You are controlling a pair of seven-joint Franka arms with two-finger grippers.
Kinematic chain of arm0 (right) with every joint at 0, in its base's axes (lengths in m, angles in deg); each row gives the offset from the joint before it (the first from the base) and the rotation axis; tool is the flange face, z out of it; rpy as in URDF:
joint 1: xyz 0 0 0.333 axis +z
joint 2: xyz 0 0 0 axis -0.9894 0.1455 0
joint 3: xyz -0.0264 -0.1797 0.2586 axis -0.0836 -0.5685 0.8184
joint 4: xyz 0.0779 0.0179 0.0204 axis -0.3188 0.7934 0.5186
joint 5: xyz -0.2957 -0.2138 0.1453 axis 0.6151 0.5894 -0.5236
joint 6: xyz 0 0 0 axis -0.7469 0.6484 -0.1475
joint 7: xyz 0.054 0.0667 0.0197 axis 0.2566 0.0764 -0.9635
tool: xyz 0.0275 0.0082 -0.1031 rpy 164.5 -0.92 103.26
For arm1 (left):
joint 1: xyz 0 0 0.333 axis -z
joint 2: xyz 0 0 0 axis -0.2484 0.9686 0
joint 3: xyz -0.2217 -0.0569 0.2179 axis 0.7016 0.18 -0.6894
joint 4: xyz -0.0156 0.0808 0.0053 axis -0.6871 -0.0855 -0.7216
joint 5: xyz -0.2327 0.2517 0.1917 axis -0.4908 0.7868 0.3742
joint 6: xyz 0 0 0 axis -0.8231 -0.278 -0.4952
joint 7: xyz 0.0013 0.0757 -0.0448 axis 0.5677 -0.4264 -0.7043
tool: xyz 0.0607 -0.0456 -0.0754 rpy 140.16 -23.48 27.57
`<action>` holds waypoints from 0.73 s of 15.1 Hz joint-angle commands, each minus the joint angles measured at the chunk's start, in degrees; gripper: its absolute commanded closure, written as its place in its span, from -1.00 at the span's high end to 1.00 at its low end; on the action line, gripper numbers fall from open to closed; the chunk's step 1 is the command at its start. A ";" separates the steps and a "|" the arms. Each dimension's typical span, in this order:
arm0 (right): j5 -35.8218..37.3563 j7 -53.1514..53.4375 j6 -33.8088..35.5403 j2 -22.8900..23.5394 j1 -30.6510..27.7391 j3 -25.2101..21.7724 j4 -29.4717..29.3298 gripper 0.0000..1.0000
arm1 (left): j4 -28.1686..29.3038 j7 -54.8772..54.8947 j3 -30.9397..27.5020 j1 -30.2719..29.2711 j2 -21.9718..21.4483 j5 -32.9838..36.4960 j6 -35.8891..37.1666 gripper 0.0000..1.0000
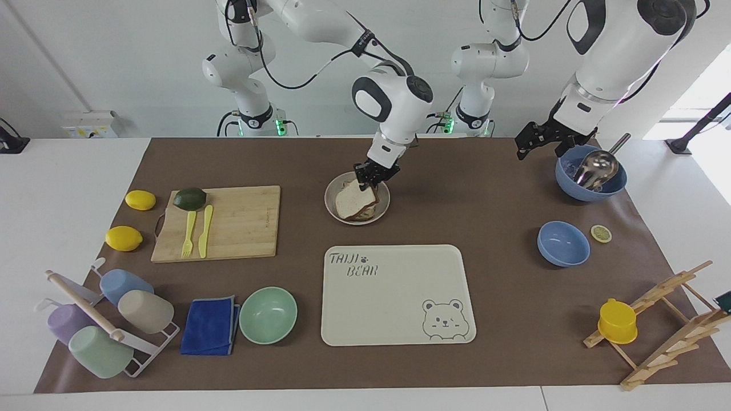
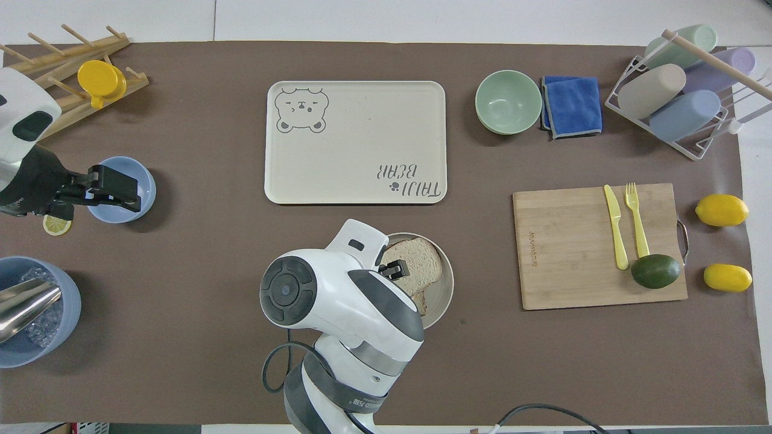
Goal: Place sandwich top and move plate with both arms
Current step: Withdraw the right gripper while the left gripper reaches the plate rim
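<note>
The sandwich top (image 1: 354,200) is a plain white bread slice lying almost flat on the egg slice, on the small round plate (image 1: 386,201). It also shows in the overhead view (image 2: 420,260), on the plate (image 2: 448,283). The egg is hidden under it. My right gripper (image 1: 368,182) is low over the plate's edge nearest the robots, fingers opening, the slice let go; in the overhead view (image 2: 393,269) the arm covers part of the plate. My left gripper (image 1: 537,150) hangs open and empty in the air near the small blue bowl, and waits.
The cream bear tray (image 1: 398,297) lies just past the plate, farther from the robots. A small blue bowl (image 1: 563,244) and a lemon slice (image 1: 601,233) lie toward the left arm's end. A cutting board (image 1: 220,222) with avocado and cutlery lies toward the right arm's end.
</note>
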 commanded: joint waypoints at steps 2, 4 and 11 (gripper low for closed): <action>-3.01 -2.15 0.60 -6.42 -9.05 0.17 0.34 1.00 | 1.74 -0.46 0.36 -1.32 -0.89 -0.38 -0.91 1.00; -5.04 -4.79 4.36 -10.46 -15.11 -0.18 0.17 1.00 | 5.42 -0.64 0.36 -0.79 -2.55 -0.47 -3.71 1.00; -8.92 -21.03 19.74 -20.15 -37.54 -0.62 -3.60 1.00 | 20.28 -4.05 0.71 5.78 -7.74 -3.01 -14.08 1.00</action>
